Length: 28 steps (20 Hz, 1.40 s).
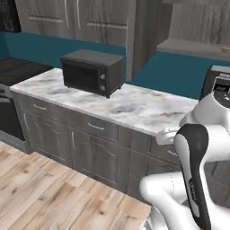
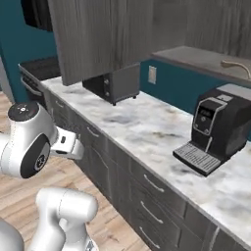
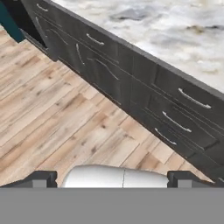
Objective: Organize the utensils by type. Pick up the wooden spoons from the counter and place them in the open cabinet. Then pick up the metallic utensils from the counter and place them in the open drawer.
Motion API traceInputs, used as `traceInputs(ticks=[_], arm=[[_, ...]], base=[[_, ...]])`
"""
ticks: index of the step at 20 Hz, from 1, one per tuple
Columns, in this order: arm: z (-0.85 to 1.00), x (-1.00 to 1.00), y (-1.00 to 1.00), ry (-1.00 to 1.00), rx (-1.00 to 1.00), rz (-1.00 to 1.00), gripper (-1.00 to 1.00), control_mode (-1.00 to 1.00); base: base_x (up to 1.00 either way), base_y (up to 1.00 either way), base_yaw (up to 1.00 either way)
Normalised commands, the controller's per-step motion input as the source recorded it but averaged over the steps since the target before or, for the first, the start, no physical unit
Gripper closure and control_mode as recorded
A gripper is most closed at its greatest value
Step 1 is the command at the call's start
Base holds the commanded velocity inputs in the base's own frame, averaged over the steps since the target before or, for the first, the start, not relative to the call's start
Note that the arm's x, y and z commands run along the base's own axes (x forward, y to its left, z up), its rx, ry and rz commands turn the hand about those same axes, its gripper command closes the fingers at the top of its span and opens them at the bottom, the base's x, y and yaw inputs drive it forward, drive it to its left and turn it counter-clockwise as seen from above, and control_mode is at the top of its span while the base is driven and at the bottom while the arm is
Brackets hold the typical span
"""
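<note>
Currently, per view:
gripper (image 3: pixel 112 178): hand view shows the two dark fingertips (image 3: pixel 39 178) at the bottom edge, far apart, jaws spread wide, nothing between them.
gripper aim: looks down and across at the wood plank floor (image 3: pixel 52 118) and the base unit fronts, counter edge above them.
counter (image 1: pixel 134 105): white-grey marble top with brownish veining, runs over dark grey wood-grain base units (image 1: pixel 90 143); the stretch in view carries appliances, cannot make out any utensils on it.
open cabinet (image 2: pixel 206 56): grey wall cabinet up high at right in the right base view, flat grey shelf inside; a tan curved shape (image 2: pixel 235 66) lies on the shelf near the frame edge, too small to identify.
cabinet door (image 2: pixel 98 34): grey wood-grain panel swung out over the counter, hiding part of the toaster oven in the right base view.
toaster oven (image 1: pixel 92 72): dark, on the counter toward the stove (image 1: pixel 18 72) end.
coffee machine (image 2: pixel 215 130): black, on the counter, well apart from the toaster oven.
drawers: base unit drawer fronts (image 3: pixel 183 98) with slim silver handles all look closed in the hand view.
arm (image 1: pixel 193 170): white links with dark joints, folded low in front of the counter.
</note>
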Motion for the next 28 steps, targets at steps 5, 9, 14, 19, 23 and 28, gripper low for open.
traceInputs(ticks=[5, 9, 14, 19, 23, 28], arm=[[0.00, 0.00, 0.00, 0.00, 0.00, 0.00, -1.00, 1.00], [0.00, 0.00, 0.00, 0.00, 0.00, 0.00, -1.00, 1.00], [0.00, 0.00, 0.00, 0.00, 0.00, 0.00, -1.00, 1.00], [0.00, 0.00, 0.00, 0.00, 0.00, 0.00, -1.00, 1.00], [0.00, 0.00, 0.00, 0.00, 0.00, 0.00, -1.00, 1.00], [0.00, 0.00, 0.00, 0.00, 0.00, 0.00, -1.00, 1.00]], base=[[-0.17, 0.00, 1.00], [-0.13, 0.00, 1.00], [-0.01, 0.00, 1.00], [0.02, 0.00, 0.91], [0.19, 0.07, 0.70], [0.39, 0.10, 0.55]])
